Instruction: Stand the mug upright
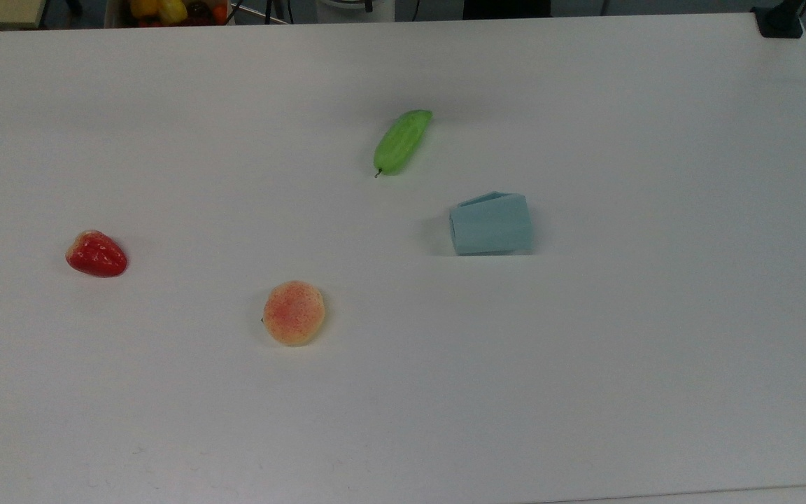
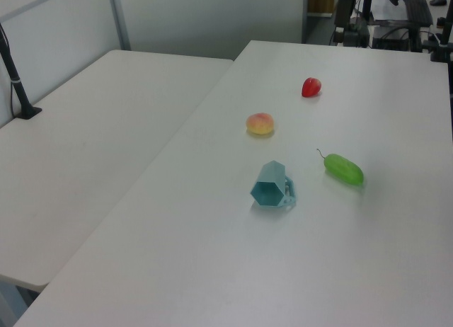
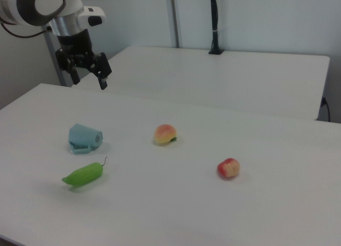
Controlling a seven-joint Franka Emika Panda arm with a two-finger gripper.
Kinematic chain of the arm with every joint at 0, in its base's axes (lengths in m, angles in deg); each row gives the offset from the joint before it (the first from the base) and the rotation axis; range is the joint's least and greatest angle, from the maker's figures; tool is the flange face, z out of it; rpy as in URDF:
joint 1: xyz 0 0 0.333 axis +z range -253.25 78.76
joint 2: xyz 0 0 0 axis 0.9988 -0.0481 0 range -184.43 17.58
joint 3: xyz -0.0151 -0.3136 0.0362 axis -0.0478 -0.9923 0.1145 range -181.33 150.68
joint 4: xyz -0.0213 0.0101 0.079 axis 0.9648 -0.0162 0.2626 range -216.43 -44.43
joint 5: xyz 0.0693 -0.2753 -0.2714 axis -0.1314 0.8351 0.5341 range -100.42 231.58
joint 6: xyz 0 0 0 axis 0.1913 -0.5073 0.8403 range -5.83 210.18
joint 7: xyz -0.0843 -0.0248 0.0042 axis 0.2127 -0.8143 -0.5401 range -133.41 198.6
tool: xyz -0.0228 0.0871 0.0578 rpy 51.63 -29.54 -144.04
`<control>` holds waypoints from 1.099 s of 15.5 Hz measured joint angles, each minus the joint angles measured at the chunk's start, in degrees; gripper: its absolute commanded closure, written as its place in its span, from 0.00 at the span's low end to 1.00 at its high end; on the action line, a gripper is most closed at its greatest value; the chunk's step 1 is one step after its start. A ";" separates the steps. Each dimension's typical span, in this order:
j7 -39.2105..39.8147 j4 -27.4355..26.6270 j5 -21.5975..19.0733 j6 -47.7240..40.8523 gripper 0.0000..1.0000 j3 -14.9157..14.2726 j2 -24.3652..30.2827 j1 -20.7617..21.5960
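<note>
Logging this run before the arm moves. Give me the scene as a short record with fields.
mug: pale blue mug lying on its side, not upright
table: white table
other items: green cucumber, peach, strawberry, each apart from the mug
claw: claw open, raised above the table, holding nothing
task status: not yet done

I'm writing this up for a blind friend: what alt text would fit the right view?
A pale blue mug lies on its side on a white table, with a robot gripper open in the air above and behind it. A green cucumber, peach and strawberry lie nearby.
</note>
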 measured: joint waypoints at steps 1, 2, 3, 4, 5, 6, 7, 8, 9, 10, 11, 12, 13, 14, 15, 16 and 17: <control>0.00 0.03 0.00 -0.02 0.00 -0.16 0.03 0.00; 0.00 0.03 0.00 -0.02 0.00 -0.15 0.03 0.01; 0.00 0.03 0.00 -0.02 0.00 -0.15 0.03 0.04; 0.00 0.03 0.00 -0.02 0.00 -0.15 0.03 0.07; 0.00 0.03 0.00 -0.02 0.00 -0.15 0.03 0.09; 0.00 0.03 0.00 -0.06 0.00 -0.15 0.03 0.09; 0.00 0.03 0.00 -0.09 0.00 -0.15 0.03 0.09; 0.00 0.03 0.00 -0.11 0.00 -0.15 0.03 0.09; 0.00 0.03 0.00 -0.11 0.00 -0.15 0.03 0.09; 0.00 0.02 0.00 -0.13 0.00 -0.15 0.03 0.09; 0.00 0.03 0.00 -0.13 0.00 -0.15 0.03 0.09; 0.00 0.03 0.00 -0.13 0.00 -0.15 0.03 0.09; 0.00 0.03 0.00 -0.13 0.00 -0.15 0.03 0.08; 0.00 0.03 0.00 -0.13 0.00 -0.15 0.03 0.07; 0.00 0.03 0.00 -0.13 0.00 -0.16 0.04 0.01; 0.00 0.03 0.00 -0.33 0.00 -0.18 0.06 -0.03; 0.00 0.03 0.00 -0.72 0.00 -0.22 0.12 -0.05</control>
